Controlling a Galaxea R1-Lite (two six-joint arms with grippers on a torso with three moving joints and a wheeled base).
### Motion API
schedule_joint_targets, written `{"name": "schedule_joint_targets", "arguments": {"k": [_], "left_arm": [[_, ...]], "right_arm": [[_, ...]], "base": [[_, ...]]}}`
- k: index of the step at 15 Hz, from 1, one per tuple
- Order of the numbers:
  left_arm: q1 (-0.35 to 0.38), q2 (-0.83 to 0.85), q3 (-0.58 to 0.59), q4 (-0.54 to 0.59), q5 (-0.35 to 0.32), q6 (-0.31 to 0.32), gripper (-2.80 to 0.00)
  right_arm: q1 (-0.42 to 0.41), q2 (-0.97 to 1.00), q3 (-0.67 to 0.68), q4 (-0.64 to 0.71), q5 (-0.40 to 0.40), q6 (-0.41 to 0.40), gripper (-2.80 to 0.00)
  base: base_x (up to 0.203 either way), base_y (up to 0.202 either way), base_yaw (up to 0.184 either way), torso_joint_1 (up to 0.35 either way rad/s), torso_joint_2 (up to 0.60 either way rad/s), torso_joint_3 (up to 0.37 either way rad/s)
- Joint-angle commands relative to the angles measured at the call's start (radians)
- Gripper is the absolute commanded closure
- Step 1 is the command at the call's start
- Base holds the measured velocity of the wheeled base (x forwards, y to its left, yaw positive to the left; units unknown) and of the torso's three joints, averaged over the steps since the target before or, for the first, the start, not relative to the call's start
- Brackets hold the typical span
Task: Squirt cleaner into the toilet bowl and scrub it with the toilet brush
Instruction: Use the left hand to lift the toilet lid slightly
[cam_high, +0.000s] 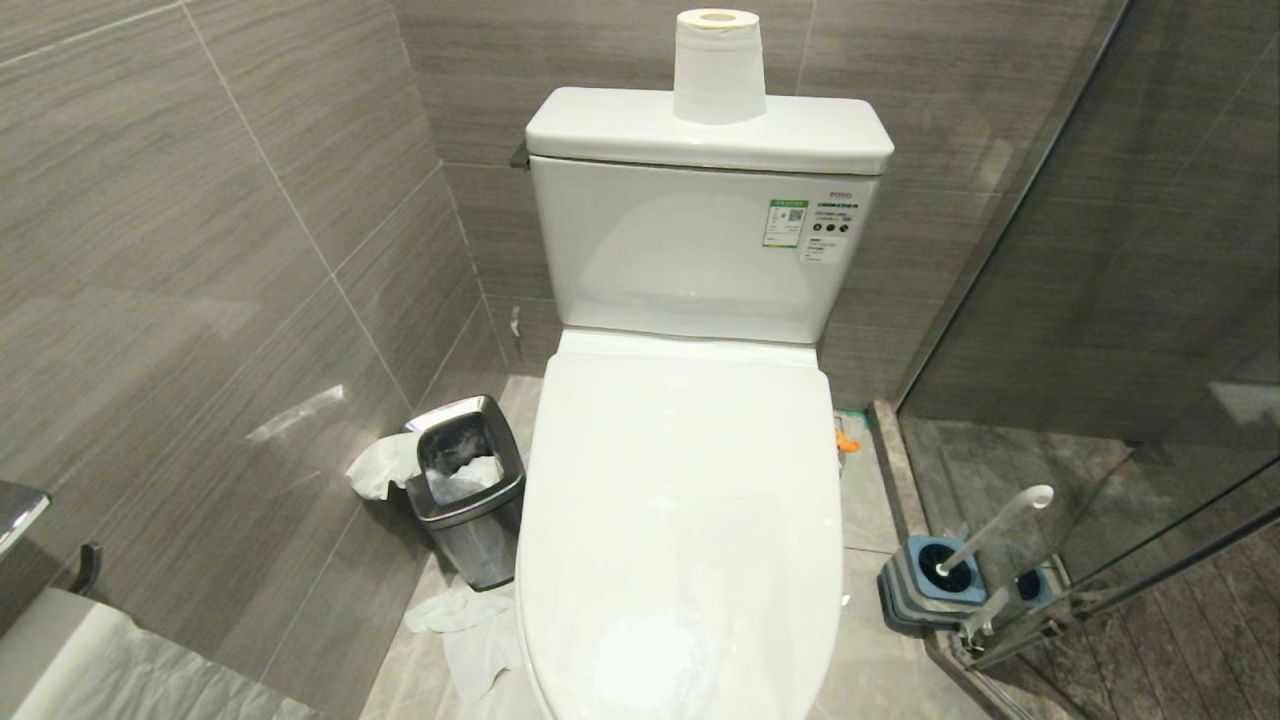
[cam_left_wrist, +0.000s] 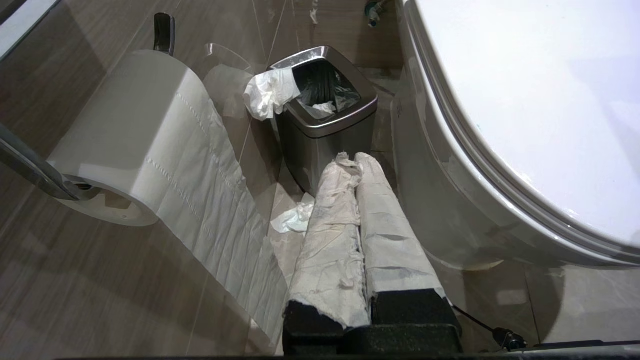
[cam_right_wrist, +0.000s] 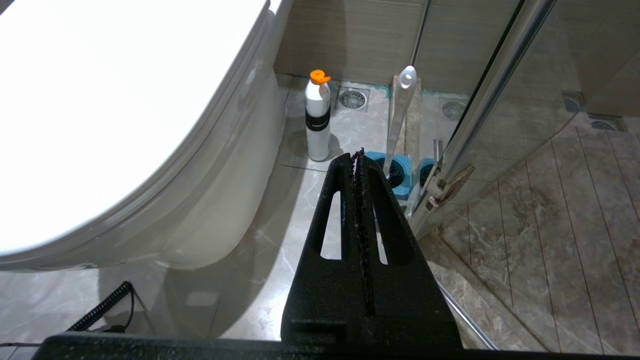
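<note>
While the toilet (cam_high: 680, 520) sits with its lid down, covering the toilet bowl completely, neither arm shows from the head camera. Both hang low beside the pan, pointing out over the floor tiles. On the left, the left end effector (cam_left_wrist: 356, 159) has its two paper-wrapped fingers (cam_left_wrist: 330, 220) pressed together, empty, aimed toward the steel-rimmed bin (cam_left_wrist: 325, 120) standing on the floor against the toilet's left flank, with a wall-mounted paper roll (cam_left_wrist: 145, 135) just beside it. On the right, the right end effector (cam_right_wrist: 357, 157) is also pressed together and holds nothing, pointing at the toilet brush (cam_right_wrist: 400, 110). That brush stands upright in its blue-and-grey holder (cam_high: 925, 580), on the floor by the glass shower door's edge. A white bottle (cam_right_wrist: 317, 117) with an orange cap stands on the floor close to the toilet's right side.
</note>
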Motion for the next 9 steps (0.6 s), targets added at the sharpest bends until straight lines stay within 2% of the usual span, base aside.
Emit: {"name": "schedule_joint_targets", "arguments": {"k": [1,9], "left_arm": [[-0.001,0.001,0.000,0.000,0.000,0.000,0.00],[-0.001,0.001,0.000,0.000,0.000,0.000,0.00]], "right_arm": [[-0.001,0.001,0.000,0.000,0.000,0.000,0.00],[0.001,0.001,0.000,0.000,0.000,0.000,0.00]], "base": [[0.000,0.000,0.000,0.000,0.00,0.000],[0.000,0.000,0.000,0.000,0.00,0.000]]}}
